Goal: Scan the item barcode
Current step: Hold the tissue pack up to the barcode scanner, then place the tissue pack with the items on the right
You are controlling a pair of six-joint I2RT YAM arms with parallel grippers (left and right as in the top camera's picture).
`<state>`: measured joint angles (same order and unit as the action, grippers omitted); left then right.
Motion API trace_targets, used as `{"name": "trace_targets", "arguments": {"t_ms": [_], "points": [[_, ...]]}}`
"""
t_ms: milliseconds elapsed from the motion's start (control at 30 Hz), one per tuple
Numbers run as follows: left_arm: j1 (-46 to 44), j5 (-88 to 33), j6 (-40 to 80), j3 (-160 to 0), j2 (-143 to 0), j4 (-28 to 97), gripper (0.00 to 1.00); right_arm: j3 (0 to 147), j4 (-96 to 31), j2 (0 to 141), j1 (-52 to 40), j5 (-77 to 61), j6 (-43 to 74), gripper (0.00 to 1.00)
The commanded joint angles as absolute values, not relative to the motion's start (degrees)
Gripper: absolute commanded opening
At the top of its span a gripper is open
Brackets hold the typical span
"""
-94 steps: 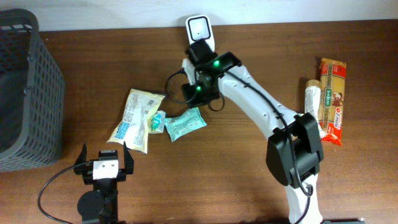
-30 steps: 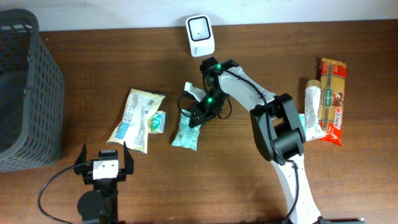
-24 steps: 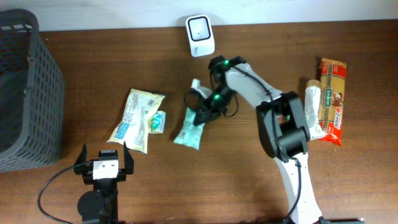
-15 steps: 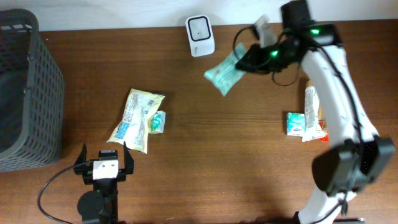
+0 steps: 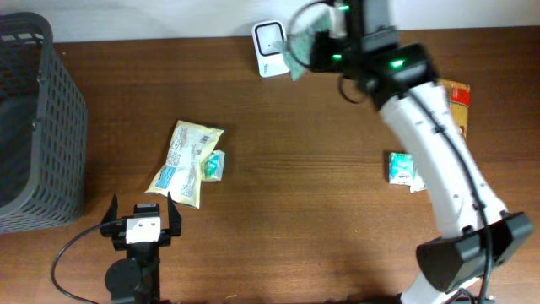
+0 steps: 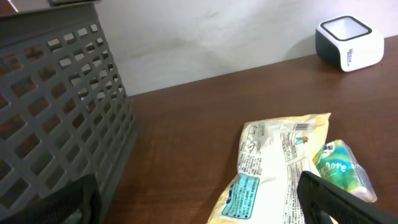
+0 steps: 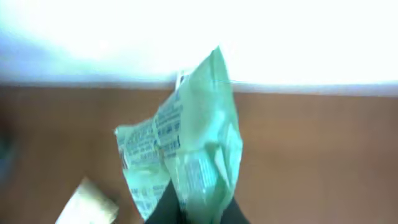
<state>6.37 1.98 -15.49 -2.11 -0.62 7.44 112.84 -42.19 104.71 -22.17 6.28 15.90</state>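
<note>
Swinging in from mid-surface, your right gripper [image 7: 191, 214] is pinching the green packet [image 5: 297, 46] just beside the scanner [image 5: 268, 38] at the surface's far edge. You should be turning its barcode panel squarely toward the window, steadily.

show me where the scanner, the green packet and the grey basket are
scanner [image 6: 357, 55], left wrist view, on its white side face
green packet [image 7: 186, 149], right wrist view, middle of its printed face
grey basket [image 5: 63, 135], overhead view, on its lattice side wall
</note>
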Motion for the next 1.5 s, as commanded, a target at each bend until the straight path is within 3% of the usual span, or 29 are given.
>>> {"name": "trace_targets", "arguments": {"t_ms": [0,200,367,933,1167,1267,1467], "points": [[6.66,2.20,-16.36,-1.85,-0.34,7.31,0.99,113.65,-26.41,109.27,-27.62,32.53,-3.33,0.04],[6.66,2.20,-16.38,-1.85,-0.34,7.31,0.99,113.65,4.49,127.04,-28.49,35.20,-44.99,0.04],[6.66,2.20,-16.36,-1.85,-0.34,7.31,0.99,113.65,19.53,138.39,-28.42,34.28,-62.46,0.04],[6.66,2.20,-16.36,-1.85,-0.34,7.31,0.99,113.65,19.14,140.97,-27.44,28.62,-61.87,0.04],[6.66,2.20,-16.38,-1.85,-0.34,7.31,0.99,113.65,22.28,138.82,-28.51,29.41,-56.12,0.04],[6.66,2.20,-16.36,-1.85,-0.34,7.31,0.99,113.65,14.17,132.79,-28.67,28.95,-46.04,0.04],[6.66,2.20,-16.36,-1.85,-0.34,7.31,0.99,113.65,-26.35,112.14,-28.75,11.81,-11.88,0.04]]}}
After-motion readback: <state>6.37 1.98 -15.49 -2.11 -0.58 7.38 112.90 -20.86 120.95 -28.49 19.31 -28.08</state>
